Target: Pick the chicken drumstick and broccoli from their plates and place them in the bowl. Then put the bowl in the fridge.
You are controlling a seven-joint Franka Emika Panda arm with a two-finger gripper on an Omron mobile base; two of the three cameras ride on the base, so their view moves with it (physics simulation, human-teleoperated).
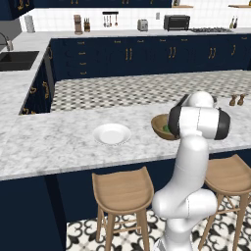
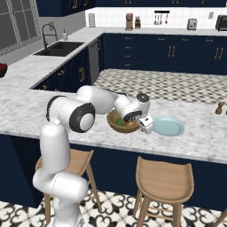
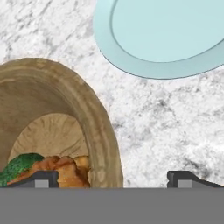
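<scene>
On marble counter, left base view: white plate [image 1: 112, 133] seen bare at 9 o'clock of wooden bowl [image 1: 163, 127], bowl half hidden behind arm.

Right base view: gripper [image 2: 146, 126] lowered between bowl and pale blue-green plate [image 2: 168, 127], plate bare at 3 o'clock of bowl.

Hand view: jaws spread wide, nothing held, straddling bowl's rim. Broccoli [image 3: 17, 165], lumpy green, and chicken drumstick [image 3: 59, 168], golden, crusted, seen lying together in bowl's tan grained hollow. Rim grasp judged intended, for carrying to fridge.

- Arm [image 2: 66, 133] up from base, elbow bent — forearm reaching forward and down, wrist low.
- Gripper [image 3: 113, 178] empty — jaws spread wide, fingertips [image 3: 41, 178] well apart.
</scene>
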